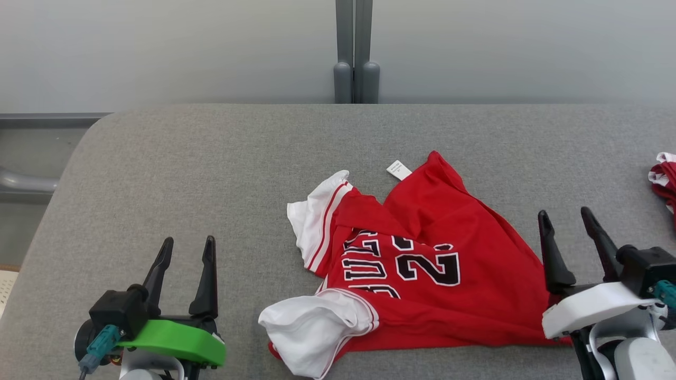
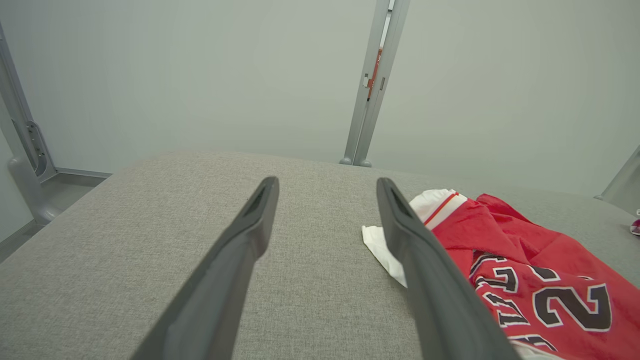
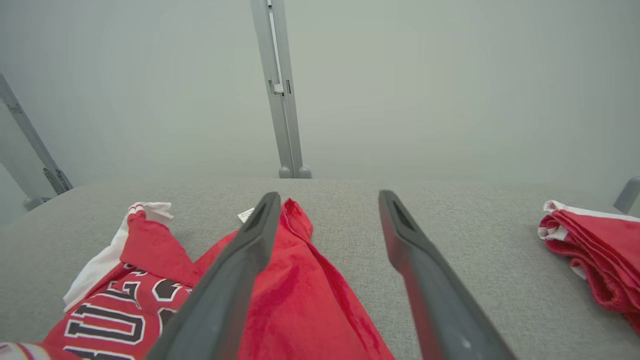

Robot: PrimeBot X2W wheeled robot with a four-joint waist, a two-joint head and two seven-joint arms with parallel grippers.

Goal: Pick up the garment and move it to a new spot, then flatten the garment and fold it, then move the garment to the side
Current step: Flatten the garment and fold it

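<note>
Head view: red "22" jersey [image 1: 433, 264] between left claw [image 1: 189, 240] and right claw [image 1: 564, 212], both apart.

free: table [image 1: 185, 169] left half, far strip | blocked: jersey [image 1: 422, 274] mid-right (crumpled) | folded red cloth [image 1: 665, 182] right edge

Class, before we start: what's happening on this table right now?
A two-armed robot is dealing with a red and white jersey, which lies crumpled on the table. Both grippers are open and empty: the left gripper off to its left, the right gripper at its right edge. Another red garment lies far right.
</note>
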